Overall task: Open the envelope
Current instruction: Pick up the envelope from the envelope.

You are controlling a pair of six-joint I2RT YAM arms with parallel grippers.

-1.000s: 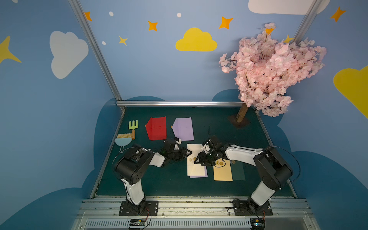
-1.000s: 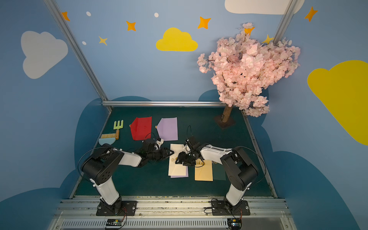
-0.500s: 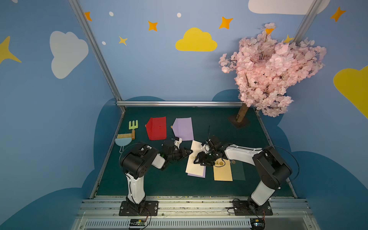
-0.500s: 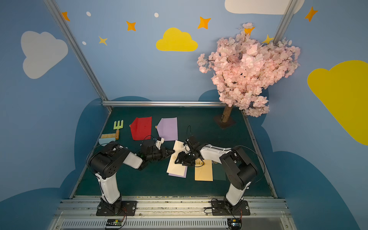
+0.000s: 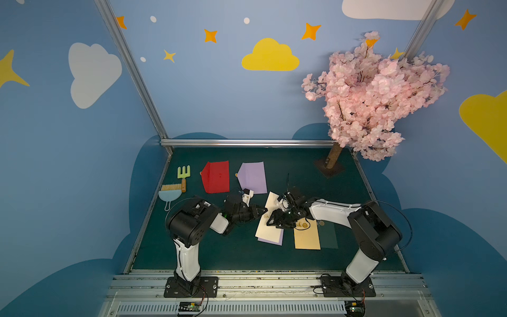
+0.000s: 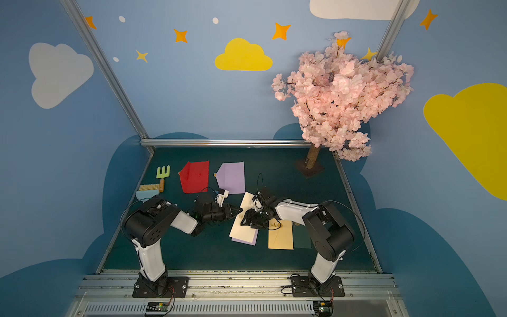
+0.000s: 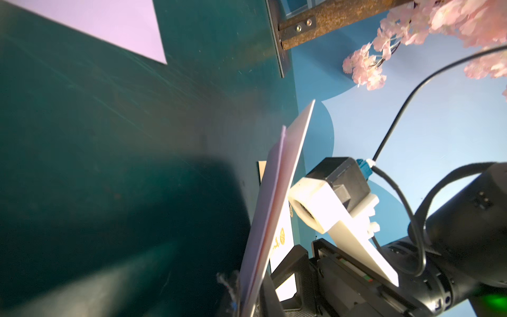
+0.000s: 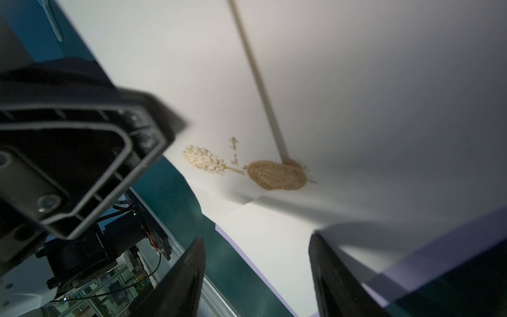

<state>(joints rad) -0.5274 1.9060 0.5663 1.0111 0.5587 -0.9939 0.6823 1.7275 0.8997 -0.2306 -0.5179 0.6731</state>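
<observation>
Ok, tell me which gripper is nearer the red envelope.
Left. The left gripper sits just off the red envelope's near right corner, at the cream envelope's edge. The right gripper hovers farther off, over the cream envelope.

Six envelopes (two purple), two tools, one tree

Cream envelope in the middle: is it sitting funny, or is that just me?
Yes. The cream envelope lies skewed across a purple envelope, while the tan envelope beside it sits square. Its edge by the left hand seems pinched and lifted off the table.
</observation>
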